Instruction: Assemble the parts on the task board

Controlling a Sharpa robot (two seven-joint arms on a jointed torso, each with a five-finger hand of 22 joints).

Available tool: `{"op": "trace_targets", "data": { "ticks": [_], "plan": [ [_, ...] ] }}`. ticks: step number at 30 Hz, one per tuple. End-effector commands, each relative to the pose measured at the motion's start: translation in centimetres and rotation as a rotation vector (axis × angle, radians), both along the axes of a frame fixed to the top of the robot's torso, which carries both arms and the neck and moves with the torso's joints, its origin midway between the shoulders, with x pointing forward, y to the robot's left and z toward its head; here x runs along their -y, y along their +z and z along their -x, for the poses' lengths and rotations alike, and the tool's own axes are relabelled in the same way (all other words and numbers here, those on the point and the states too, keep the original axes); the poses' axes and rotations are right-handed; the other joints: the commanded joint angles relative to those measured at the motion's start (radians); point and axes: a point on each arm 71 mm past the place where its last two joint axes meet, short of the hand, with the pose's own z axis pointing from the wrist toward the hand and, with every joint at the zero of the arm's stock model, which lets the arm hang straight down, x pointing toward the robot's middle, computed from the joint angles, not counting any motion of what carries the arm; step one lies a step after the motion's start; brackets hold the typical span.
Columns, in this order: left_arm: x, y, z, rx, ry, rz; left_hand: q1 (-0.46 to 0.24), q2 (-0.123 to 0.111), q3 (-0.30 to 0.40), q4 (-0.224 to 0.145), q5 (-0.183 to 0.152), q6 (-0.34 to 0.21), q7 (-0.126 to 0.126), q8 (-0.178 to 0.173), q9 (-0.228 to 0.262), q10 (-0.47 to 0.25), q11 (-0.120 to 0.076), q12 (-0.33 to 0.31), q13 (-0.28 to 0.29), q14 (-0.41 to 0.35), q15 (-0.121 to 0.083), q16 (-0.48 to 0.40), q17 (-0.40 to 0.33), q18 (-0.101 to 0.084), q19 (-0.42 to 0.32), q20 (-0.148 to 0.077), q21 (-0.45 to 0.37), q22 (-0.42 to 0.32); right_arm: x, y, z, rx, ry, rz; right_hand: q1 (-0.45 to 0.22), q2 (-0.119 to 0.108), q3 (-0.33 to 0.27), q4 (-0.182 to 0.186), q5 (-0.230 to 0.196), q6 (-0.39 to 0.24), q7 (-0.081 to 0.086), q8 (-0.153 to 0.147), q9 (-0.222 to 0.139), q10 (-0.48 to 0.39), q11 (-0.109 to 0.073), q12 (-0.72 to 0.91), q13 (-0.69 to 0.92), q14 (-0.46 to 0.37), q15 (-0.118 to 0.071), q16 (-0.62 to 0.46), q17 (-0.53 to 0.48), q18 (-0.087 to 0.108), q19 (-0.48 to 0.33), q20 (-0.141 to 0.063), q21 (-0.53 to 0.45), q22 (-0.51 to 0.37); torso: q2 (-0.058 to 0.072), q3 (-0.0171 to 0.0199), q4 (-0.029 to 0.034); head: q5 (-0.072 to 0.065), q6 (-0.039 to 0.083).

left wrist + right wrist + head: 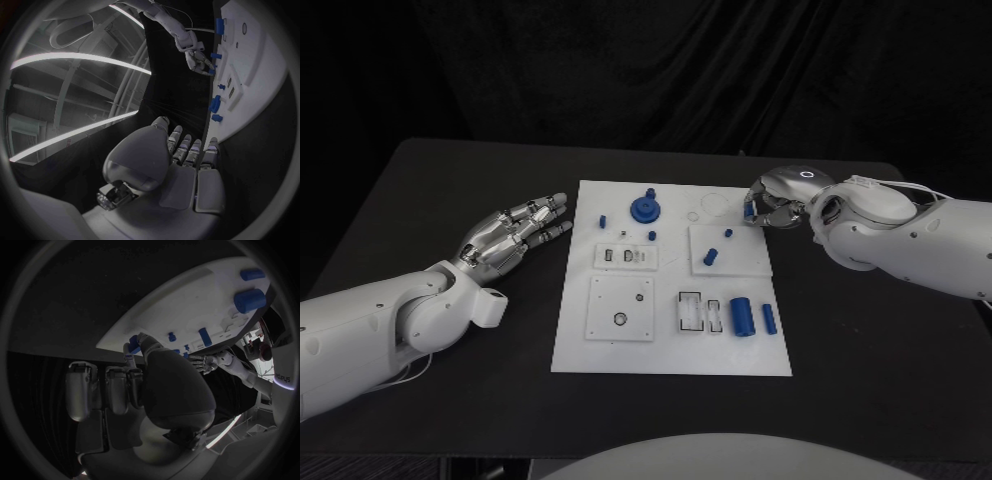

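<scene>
The white task board (672, 345) lies in the middle of the black table. On it are a blue round knob (646, 209), small blue pegs (603, 221), a short blue cylinder (711, 256) and two larger blue cylinders (741, 316) side by side. My right hand (779, 203) is at the board's far right corner, its fingers curled and pinching a small blue part (751, 210) (133, 344) just above the board's edge. My left hand (516, 235) (181, 155) hovers left of the board, holding nothing, fingers stretched out toward it.
Raised white blocks with slots (627, 257) and a round hole (620, 320) sit on the board. Bare black table surrounds the board on all sides. The left wrist view shows the board's edge (250, 65) and my right hand (199, 60) beyond it.
</scene>
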Motion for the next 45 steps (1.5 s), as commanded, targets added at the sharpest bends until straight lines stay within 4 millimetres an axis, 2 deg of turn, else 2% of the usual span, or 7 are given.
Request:
{"op": "trace_targets", "data": {
  "ticks": [1,6,11,23,28,37,45],
  "plan": [
    [0.0,0.6,0.1,0.064,0.003,0.064,0.004,-0.004,0.005,-0.001,0.004,-0.005,0.005,-0.006,0.001,-0.008,0.002,0.000,-0.001,-0.005,0.004,-0.006,-0.001,0.020,-0.007,0.001,-0.004,-0.001,-1.5,1.8,0.6,0.097,0.039,-0.063,0.007,0.007,0.000,-0.005,0.006,0.018,-0.009,0.006,0.031,0.104,0.000,0.003,0.263,0.107,-0.005,0.003,0.263,-0.006,0.049,-0.006,0.002,0.229,0.000,-0.0001,-0.0002,0.005,0.001],
    [0.0,0.6,0.1,0.063,0.004,0.062,0.004,-0.004,0.005,-0.002,0.004,-0.003,0.005,-0.005,0.001,-0.007,0.002,0.000,0.000,-0.004,0.004,-0.006,-0.001,0.020,-0.007,0.001,-0.004,-0.001,-5.0,4.3,2.1,0.125,0.132,-0.106,0.007,0.005,0.000,-0.006,0.011,0.017,-0.008,0.005,0.033,0.104,0.003,0.003,0.263,0.107,-0.004,0.003,0.263,-0.006,0.049,-0.005,0.001,0.229,0.000,0.0002,-0.0013,0.004,-0.003],
    [0.1,0.6,0.1,0.062,0.002,0.062,0.005,-0.004,0.006,-0.002,0.004,-0.003,0.005,-0.005,0.001,-0.007,0.002,0.001,0.000,-0.004,0.004,-0.006,-0.001,0.020,-0.006,0.001,-0.004,-0.001,-8.6,5.1,3.5,0.129,0.226,-0.112,0.006,0.003,-0.001,-0.006,0.015,0.014,-0.006,0.004,0.035,0.104,0.004,0.003,0.263,0.107,-0.002,0.003,0.263,-0.006,0.050,-0.004,0.003,0.230,0.000,-0.0003,-0.0010,0.002,-0.003],
    [0.3,0.5,0.1,0.060,-0.002,0.063,0.005,-0.005,0.006,-0.003,0.005,-0.003,0.005,-0.005,0.001,-0.007,0.002,0.000,0.000,-0.004,0.004,-0.006,-0.001,0.020,-0.006,0.002,-0.004,-0.001,-14.9,1.5,4.8,0.032,0.347,-0.108,-0.004,-0.003,-0.005,-0.006,0.020,0.018,-0.005,0.005,0.044,0.104,0.010,0.003,0.263,0.107,0.001,0.003,0.263,-0.004,0.045,-0.001,-0.007,0.226,0.000,-0.0025,0.0014,0.012,-0.004],
    [0.3,0.5,0.1,0.058,-0.001,0.060,0.005,-0.005,0.008,-0.004,0.006,-0.002,0.005,-0.005,0.001,-0.007,0.002,0.001,0.000,-0.004,0.005,-0.006,-0.001,0.020,-0.006,0.002,-0.004,-0.001,-16.3,0.4,4.6,0.029,0.367,-0.060,-0.011,-0.006,-0.007,-0.005,0.015,0.015,0.000,0.002,0.047,0.104,0.016,0.003,0.263,0.107,0.007,0.003,0.263,-0.002,0.041,0.002,-0.016,0.223,0.000,-0.0012,-0.0043,0.009,-0.010],
    [0.7,0.5,0.0,0.056,-0.011,0.064,0.005,-0.005,0.008,-0.004,0.006,-0.001,0.005,-0.005,0.001,-0.007,0.001,0.001,0.000,-0.005,0.005,-0.006,-0.001,0.020,-0.007,0.002,-0.004,-0.001,-17.2,-0.3,4.0,0.031,0.356,-0.031,-0.017,-0.009,-0.009,-0.004,0.010,0.008,0.002,-0.004,0.049,0.104,0.018,0.003,0.263,0.107,0.009,0.003,0.263,0.001,0.037,0.005,-0.025,0.220,0.000,0.0013,-0.0007,0.000,-0.014],
    [0.7,0.4,-0.1,0.054,-0.014,0.064,0.005,-0.005,0.008,-0.004,0.006,-0.001,0.005,-0.005,0.001,-0.007,0.001,0.001,0.000,-0.005,0.005,-0.006,-0.001,0.020,-0.007,0.002,-0.004,-0.001,-17.4,-0.6,3.9,0.005,0.341,-0.002,-0.020,-0.010,-0.009,-0.006,0.009,-0.002,0.005,-0.011,0.050,0.104,0.021,0.003,0.263,0.107,0.011,0.003,0.263,0.003,0.033,0.007,-0.032,0.217,0.001,0.0002,-0.0017,0.002,-0.016]
  ]
}}
